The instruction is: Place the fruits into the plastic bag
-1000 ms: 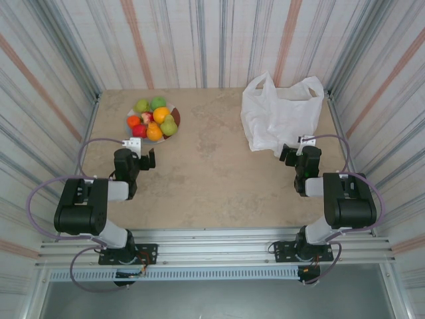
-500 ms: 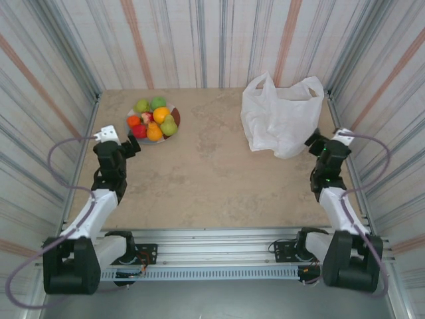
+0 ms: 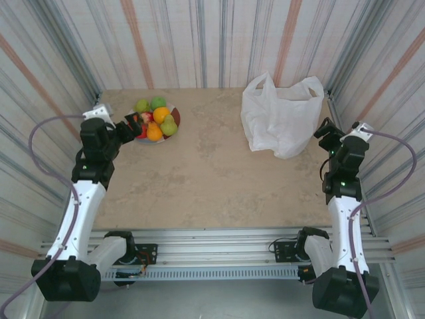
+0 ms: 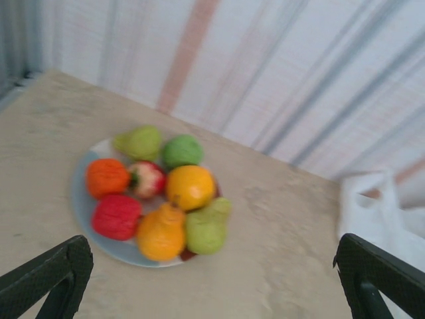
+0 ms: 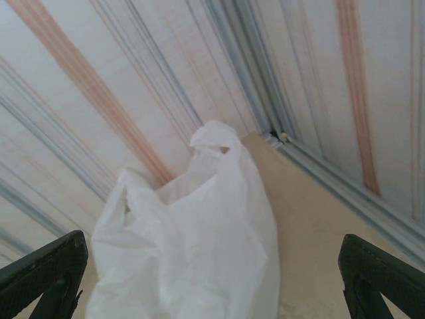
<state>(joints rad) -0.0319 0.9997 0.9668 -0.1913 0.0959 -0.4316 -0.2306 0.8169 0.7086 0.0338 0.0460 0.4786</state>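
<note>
White plastic bag (image 3: 282, 116) is being carried by the desk (image 3: 212, 173), fruits (image 3: 154, 119) by a plate (image 4: 81, 203). Both left fingers (image 4: 46, 279) and right fingers (image 5: 46, 272) are being held open, empty.

White-linked left arm (image 3: 78, 203) and right arm (image 3: 345, 219), black joints, looping purple cables (image 3: 398, 143), black-fingered left tool (image 3: 131, 123), right tool (image 3: 323, 129).

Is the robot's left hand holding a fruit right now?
No, the left hand is wide open with nothing between its fingers, and the fruits sit on the plate.
</note>
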